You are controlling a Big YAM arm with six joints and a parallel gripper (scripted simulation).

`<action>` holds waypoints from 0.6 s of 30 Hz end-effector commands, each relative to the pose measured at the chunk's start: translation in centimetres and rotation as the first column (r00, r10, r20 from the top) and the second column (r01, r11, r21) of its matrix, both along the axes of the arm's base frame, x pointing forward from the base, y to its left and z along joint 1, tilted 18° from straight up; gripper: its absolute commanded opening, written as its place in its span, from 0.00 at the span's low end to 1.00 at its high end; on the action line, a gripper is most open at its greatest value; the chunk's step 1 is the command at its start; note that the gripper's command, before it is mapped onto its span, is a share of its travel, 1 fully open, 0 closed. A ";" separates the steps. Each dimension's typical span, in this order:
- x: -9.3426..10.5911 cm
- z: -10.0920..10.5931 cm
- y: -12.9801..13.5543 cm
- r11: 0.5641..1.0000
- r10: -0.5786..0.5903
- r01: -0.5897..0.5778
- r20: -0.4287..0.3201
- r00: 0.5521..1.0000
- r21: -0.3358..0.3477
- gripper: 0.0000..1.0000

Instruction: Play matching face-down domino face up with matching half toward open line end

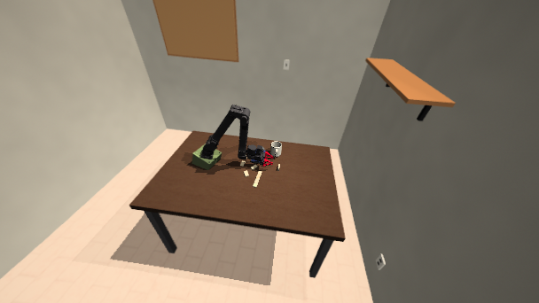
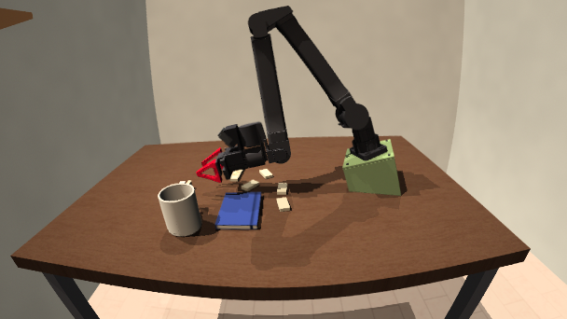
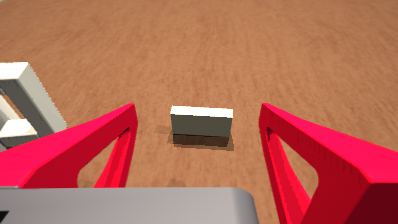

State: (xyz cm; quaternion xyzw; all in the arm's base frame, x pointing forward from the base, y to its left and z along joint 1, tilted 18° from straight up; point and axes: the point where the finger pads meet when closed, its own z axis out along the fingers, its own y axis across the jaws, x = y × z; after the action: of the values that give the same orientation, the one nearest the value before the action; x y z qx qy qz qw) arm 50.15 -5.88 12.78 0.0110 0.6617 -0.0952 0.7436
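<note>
In the wrist view the tool [image 3: 197,150] stands well open with nothing between its red fingers. Just beyond them, centred in the gap and touching neither finger, a cream domino [image 3: 201,121] stands on its long edge on the brown tabletop [image 3: 250,45], its blank side toward the camera. At the left edge, pale pieces [image 3: 27,97] show only in part; what they are cannot be told. From the exterior view, a grey mug [image 2: 179,209] and a blue book [image 2: 240,210] sit nearest, then more dominoes [image 2: 283,203] lying loose beside the book, with the tool tilted down above the tabletop behind them. At the right is the green base [image 2: 373,169].
</note>
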 end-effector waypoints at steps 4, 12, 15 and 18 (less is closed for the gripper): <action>0.0 0.3 0.0 1.000 0.001 -0.001 0.006 1.000 -0.001 0.74; -1.2 5.4 1.0 0.999 -0.021 0.032 -0.275 0.961 0.037 0.74; -1.8 7.6 1.4 0.998 -0.026 0.049 -0.391 0.920 0.049 0.74; -1.8 7.6 1.4 0.998 -0.026 0.049 -0.391 0.920 0.049 0.74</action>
State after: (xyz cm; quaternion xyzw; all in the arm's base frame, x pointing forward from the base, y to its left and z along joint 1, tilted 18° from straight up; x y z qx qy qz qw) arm 46.96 -4.82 19.82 0.0215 0.7762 -0.1009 0.6220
